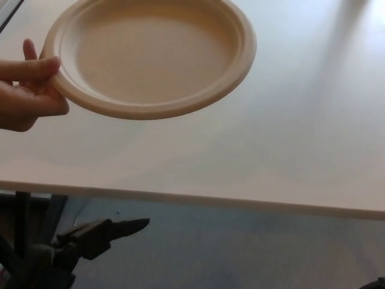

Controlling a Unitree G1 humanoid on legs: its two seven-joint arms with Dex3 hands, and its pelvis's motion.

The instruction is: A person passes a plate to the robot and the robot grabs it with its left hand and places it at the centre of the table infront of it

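Plate (pixel 150 54) held by person's hand (pixel 27 90) above desk (pixel 289 156) — handover not done. Left hand (pixel 99 235) below desk edge, fingers spread, empty; grab, placing left.
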